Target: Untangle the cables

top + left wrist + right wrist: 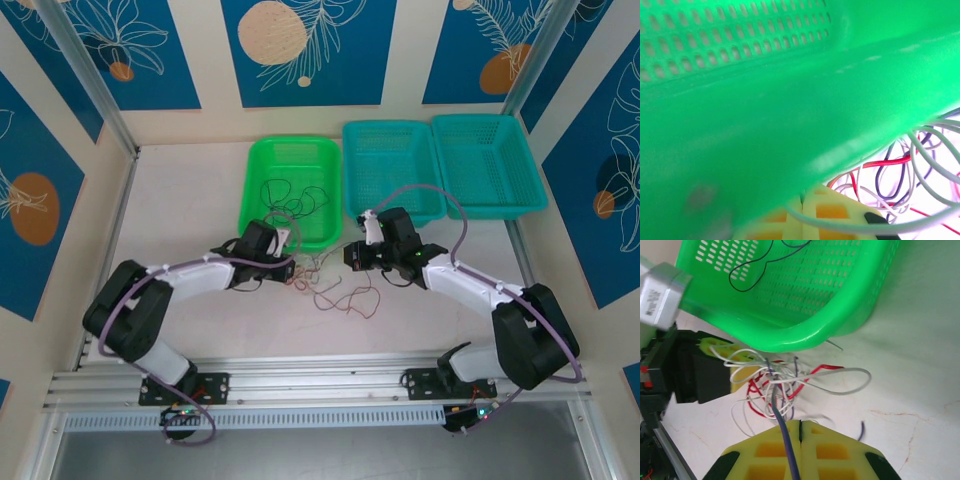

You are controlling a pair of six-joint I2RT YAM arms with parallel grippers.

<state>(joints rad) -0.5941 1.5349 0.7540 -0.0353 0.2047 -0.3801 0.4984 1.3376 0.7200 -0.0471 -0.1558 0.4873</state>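
While the left end effector [802, 204] and right end effector [800, 429] each pinch one strand, the cables [322, 277] lie knotted on the bench [180, 200] between them, just beside the green basket [251, 180], seemingly so opposing pulls can loosen them

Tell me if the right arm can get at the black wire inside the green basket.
Probably not yet. The right gripper is shut on a dark strand, and the wall of the green basket stands between it and the black wire.
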